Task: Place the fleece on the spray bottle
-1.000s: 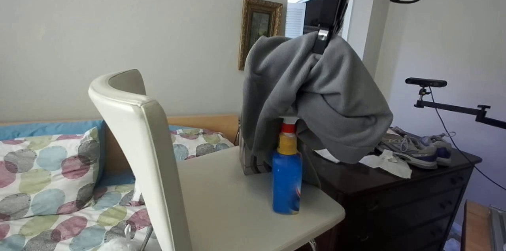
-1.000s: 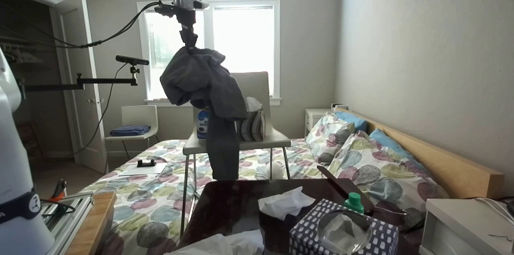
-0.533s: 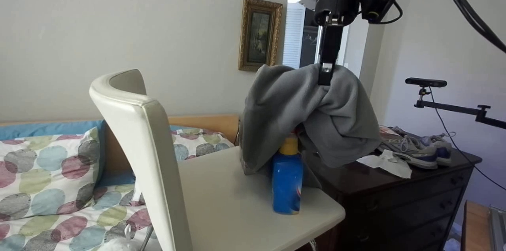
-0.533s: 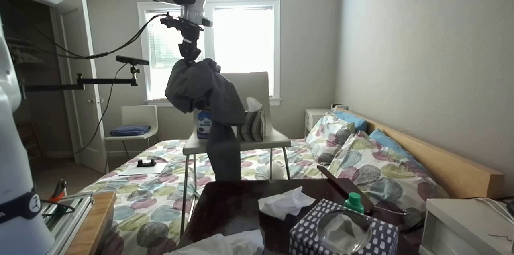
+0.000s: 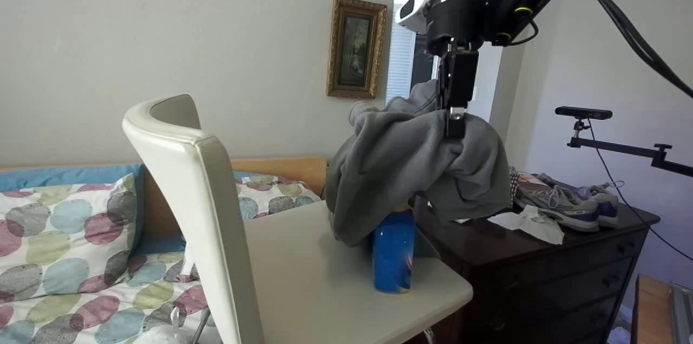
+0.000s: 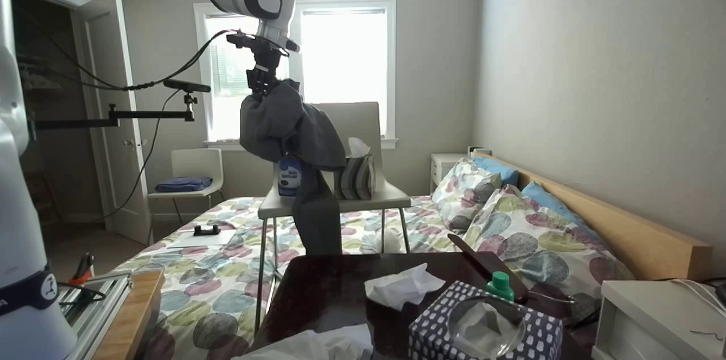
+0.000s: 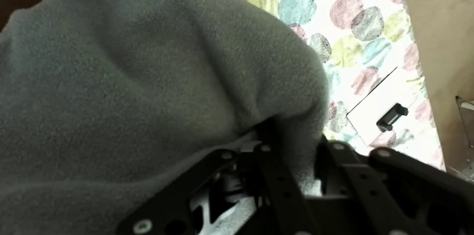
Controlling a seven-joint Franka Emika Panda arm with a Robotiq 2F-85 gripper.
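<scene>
The grey fleece hangs from my gripper and drapes over the top of the spray bottle. It also shows in an exterior view, with a long end hanging down in front of the chair. In the wrist view the fleece fills the left side and lies between the fingers of my gripper, which are opening. The fingertips are partly buried in it. The blue spray bottle stands upright on the white chair seat, also seen in an exterior view. Its red and yellow top is almost fully hidden. It is out of the wrist view.
The white chair seat bears the bottle and a tissue box. The chair's curved back rises beside it. A dark dresser with shoes stands close by. A bed with a dotted cover surrounds the chair.
My gripper has moved down with the fleece. The bottle's red cap and yellow neck, visible before, are now mostly covered. The fleece has bunched up beside the fingers. The bottle has not moved.
</scene>
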